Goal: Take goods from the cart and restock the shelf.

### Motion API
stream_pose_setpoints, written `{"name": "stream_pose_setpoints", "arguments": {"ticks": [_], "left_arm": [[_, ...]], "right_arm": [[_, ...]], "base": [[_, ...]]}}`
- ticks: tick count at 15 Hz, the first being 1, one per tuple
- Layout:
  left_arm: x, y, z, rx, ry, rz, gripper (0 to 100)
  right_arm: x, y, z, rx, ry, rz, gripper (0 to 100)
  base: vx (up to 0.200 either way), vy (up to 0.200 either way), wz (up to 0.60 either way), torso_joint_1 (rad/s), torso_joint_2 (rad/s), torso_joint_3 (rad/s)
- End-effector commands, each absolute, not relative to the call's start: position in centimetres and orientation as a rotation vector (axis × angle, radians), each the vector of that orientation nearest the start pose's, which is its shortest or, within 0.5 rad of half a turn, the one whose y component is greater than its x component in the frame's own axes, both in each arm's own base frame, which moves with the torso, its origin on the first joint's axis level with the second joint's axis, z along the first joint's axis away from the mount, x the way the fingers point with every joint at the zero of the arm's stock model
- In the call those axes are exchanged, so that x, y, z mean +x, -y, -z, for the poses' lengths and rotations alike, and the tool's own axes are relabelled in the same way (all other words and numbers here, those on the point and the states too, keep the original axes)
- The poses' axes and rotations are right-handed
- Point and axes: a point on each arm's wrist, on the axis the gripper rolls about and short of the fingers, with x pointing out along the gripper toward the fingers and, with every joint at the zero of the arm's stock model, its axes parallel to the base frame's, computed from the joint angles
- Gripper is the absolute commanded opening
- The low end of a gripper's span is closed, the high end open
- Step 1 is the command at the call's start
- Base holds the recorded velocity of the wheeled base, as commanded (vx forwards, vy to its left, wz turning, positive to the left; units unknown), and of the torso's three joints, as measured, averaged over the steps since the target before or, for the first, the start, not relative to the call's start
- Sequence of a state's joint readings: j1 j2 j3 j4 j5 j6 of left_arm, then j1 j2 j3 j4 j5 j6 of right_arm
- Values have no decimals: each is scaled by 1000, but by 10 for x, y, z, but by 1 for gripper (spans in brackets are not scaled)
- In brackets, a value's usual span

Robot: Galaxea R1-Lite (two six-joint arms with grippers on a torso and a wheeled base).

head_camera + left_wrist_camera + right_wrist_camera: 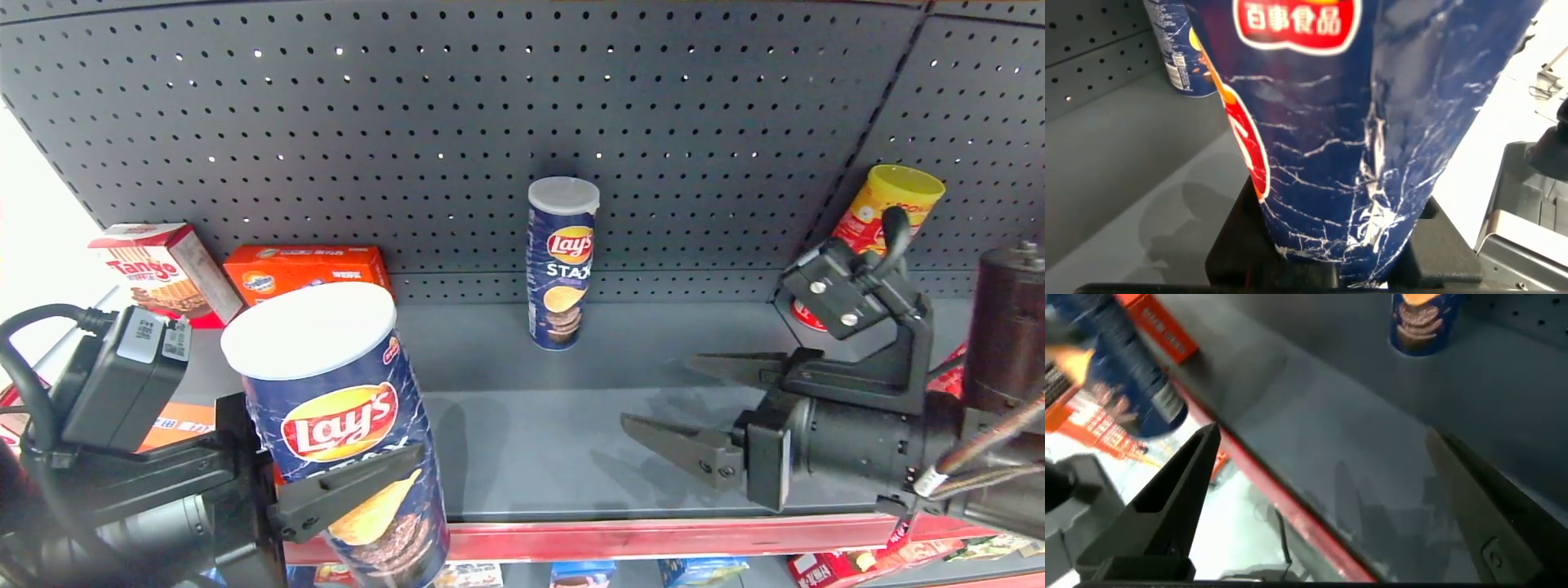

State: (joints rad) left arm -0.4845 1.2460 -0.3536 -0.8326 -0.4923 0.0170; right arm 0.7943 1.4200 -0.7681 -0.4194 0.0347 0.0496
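A blue chips can with a white lid (339, 425) stands upright in my left gripper (343, 482), which is shut on its lower body at the shelf's front left edge. Seen from the left wrist, the can (1372, 139) rises straight out of the jaws. A second, matching blue can (562, 261) stands on the grey shelf (522, 425) near the back wall, also seen as a can (1180, 57) and as a can (1425, 322). My right gripper (657, 390) is open over the shelf's right part with nothing between its fingers; the right wrist view shows the gripper (1323, 431) above bare shelf.
A wafer box (159, 269) and an orange box (306, 269) sit at the shelf's back left. A red can with a yellow lid (886, 212) leans at the back right, behind the right arm. The perforated back wall (457, 106) closes the shelf; a red lip (653, 535) marks its front.
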Motion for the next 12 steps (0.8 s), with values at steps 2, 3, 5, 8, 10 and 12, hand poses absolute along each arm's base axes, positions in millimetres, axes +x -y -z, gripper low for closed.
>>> {"name": "stream_pose_setpoints", "arguments": {"ticks": [2,3,5,8,10,12], "left_arm": [[149,91,-189,15,-59,976,0],[150,89,-189,16,-58,967,0],[151,88,-189,16,-58,961,0],[152,88,-190,16,-57,961,0],[152,89,-189,16,-61,961,0],[153,89,-189,16,-61,961,0]], "right_arm": [[198,-185,-224,-46,-284,-768,100],[211,-190,-226,-44,-290,-751,100],[226,-197,-230,-32,-262,-734,100],[264,-205,-234,-23,-233,-658,100],[289,-201,-229,-36,-232,-612,100],[309,-196,-224,-84,-202,-594,100]], "base": [[0,0,0,0,0,0],[0,0,0,0,0,0],[0,0,0,0,0,0],[0,0,0,0,0,0],[0,0,0,0,0,0],[0,0,0,0,0,0]]}}
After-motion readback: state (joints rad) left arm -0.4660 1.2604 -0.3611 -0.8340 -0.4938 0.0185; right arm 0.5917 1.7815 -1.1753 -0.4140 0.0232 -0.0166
